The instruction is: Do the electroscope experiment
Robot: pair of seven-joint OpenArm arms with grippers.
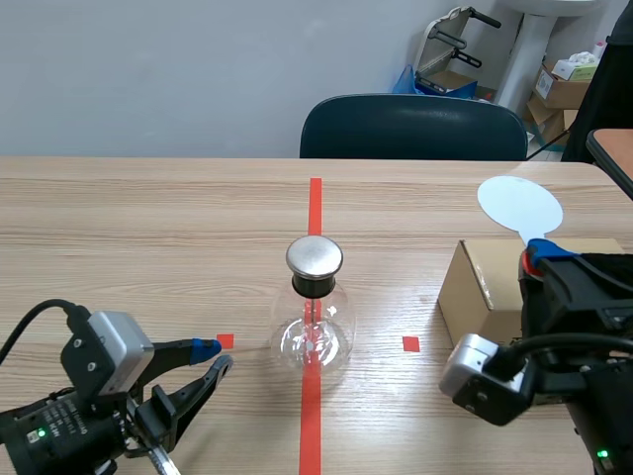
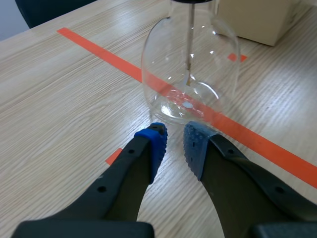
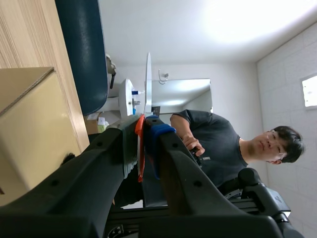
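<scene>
Scene view, left to right: left gripper (image 1: pixel 214 356) low on table, fingers narrowly apart, empty, just short of flask (image 1: pixel 315 332). Flask upright on centre tape, metal cap (image 1: pixel 315 256) on top. Box (image 1: pixel 485 287) well right of flask. Right gripper (image 1: pixel 542 253) clamps paddle (image 1: pixel 519 205) by handle, disc flat, above box. Likely step: bring disc back over box and let go. Approach slowly from above, avoid glass; left gripper should not nudge flask. Count: one flask, one paddle, one box, two grippers.

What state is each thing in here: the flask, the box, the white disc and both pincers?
Flask: upright, metal cap on.
Box: closed.
White disc: held flat, off the table.
Left pincer: slightly open, empty.
Right pincer: shut on the white disc.
</scene>
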